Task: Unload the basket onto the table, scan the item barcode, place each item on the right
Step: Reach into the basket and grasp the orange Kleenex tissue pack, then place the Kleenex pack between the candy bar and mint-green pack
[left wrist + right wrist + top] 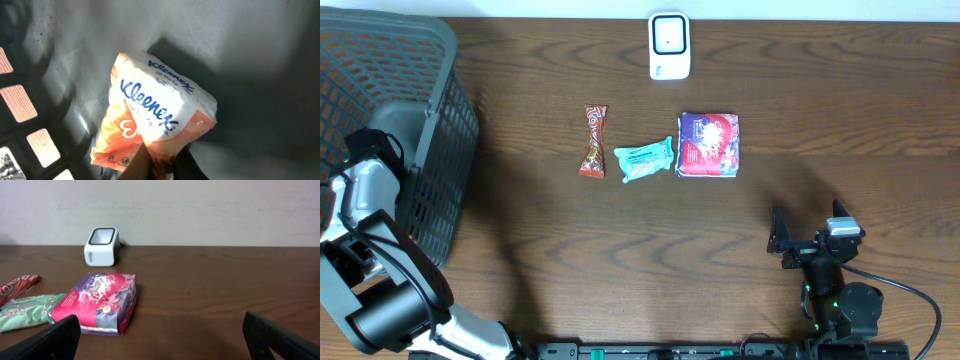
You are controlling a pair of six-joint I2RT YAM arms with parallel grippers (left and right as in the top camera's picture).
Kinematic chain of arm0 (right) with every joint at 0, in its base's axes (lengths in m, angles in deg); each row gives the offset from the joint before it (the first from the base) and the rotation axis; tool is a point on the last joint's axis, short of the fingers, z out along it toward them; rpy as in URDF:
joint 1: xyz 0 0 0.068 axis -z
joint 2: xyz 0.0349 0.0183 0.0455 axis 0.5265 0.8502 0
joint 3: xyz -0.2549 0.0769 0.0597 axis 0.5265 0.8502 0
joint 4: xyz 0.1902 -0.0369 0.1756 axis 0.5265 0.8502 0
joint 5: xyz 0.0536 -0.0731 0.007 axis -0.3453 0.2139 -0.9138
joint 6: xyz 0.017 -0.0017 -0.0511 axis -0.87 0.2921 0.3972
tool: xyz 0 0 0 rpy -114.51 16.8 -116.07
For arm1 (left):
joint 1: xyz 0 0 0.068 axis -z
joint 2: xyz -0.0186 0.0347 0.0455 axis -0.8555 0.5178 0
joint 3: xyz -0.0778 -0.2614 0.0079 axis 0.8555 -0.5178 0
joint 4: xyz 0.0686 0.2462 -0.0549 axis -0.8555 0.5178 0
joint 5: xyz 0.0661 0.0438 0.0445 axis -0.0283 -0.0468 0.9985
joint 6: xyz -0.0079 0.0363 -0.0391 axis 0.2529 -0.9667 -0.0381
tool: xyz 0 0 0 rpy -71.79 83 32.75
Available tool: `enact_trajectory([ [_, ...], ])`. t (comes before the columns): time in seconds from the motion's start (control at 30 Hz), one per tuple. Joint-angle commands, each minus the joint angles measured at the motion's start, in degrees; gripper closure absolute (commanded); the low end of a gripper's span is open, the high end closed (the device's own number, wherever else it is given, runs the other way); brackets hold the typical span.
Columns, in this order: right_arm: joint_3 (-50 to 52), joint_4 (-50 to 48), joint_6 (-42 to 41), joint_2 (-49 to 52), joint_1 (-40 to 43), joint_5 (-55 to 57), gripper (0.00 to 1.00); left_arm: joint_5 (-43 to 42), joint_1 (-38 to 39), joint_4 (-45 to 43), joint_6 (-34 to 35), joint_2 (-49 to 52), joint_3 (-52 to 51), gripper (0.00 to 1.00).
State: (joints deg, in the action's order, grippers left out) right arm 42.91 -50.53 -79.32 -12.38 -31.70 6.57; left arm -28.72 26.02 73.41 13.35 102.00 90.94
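In the left wrist view, my left gripper [162, 161] is shut on the lower corner of an orange-and-white Kleenex tissue pack [155, 120] inside the dark basket [260, 60]. The pack's printed face is toward the camera and no barcode shows. From overhead, the left arm [365, 190] reaches into the grey basket [390, 60] at the far left, where the pack is hidden. The white barcode scanner [669, 46] stands at the table's back middle, also seen from the right wrist as the scanner [101, 246]. My right gripper [785, 240] rests open near the front right, nothing between its fingers [55, 340].
In a row mid-table lie a red candy wrapper [593, 141], a green packet [644, 158] and a purple-pink packet [708, 145]. The purple-pink packet [97, 302] lies just ahead and left of the right gripper. The basket's mesh wall [455, 170] stands between the left arm and the table.
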Motion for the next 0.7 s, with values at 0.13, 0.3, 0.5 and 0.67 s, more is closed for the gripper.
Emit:
enact_trajectory([
  [0.13,0.2,0.1,-0.4,-0.3,-0.9,0.1,0.01,-2.9,0.1,2.6,0.1,-1.9,4.4,0.93],
  [0.3,0.2,0.1,-0.4,-0.3,-0.9,0.1,0.01,-6.4,0.1,5.0,0.1,-10.6,14.0,0.93],
  [0.5,0.2,0.1,-0.4,-0.3,-0.9,0.1,0.01,-19.6,0.1,-1.4,0.3,-23.9,22.7,0.93],
  [0.67,0.2,0.1,-0.4,-0.3,-0.9,0.1,0.01,-27.5,1.2,-6.4,6.7,-34.0,22.9,0.93],
])
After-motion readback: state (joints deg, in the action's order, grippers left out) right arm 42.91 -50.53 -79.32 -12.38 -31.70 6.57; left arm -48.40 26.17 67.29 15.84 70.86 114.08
